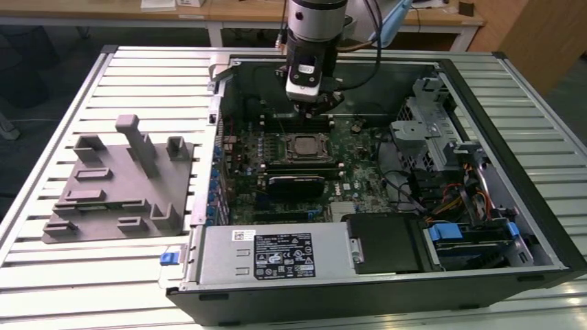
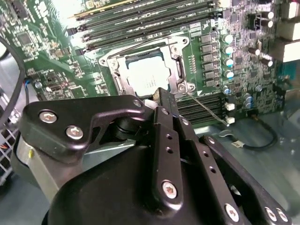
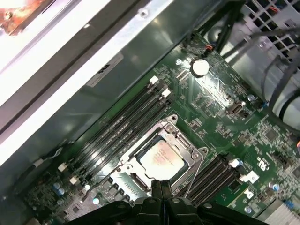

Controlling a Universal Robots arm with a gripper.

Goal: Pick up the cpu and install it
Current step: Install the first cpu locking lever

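The cpu [image 1: 303, 146] [image 2: 146, 75] [image 3: 161, 159], a pale silvery square, lies flat inside the metal-framed socket [image 2: 178, 70] [image 3: 185, 140] on the green motherboard [image 1: 358, 165] of the open computer case. My gripper [image 1: 312, 108] [image 2: 165, 101] [image 3: 161, 185] hangs just above the board at the socket's far edge, toward the case's back wall. Its two black fingers are pressed together with nothing between them. It is not touching the cpu. A thin wire lever [image 2: 206, 110] [image 3: 194, 171] sticks out beside the socket.
Memory slots [image 3: 126, 126] flank the socket on both sides. A grey plastic fixture block [image 1: 119, 182] stands on the slatted table at the exterior view's left. The power supply [image 1: 275, 254], drive cage [image 1: 431, 124] and cables [image 1: 449, 199] crowd the case's near and right sides.
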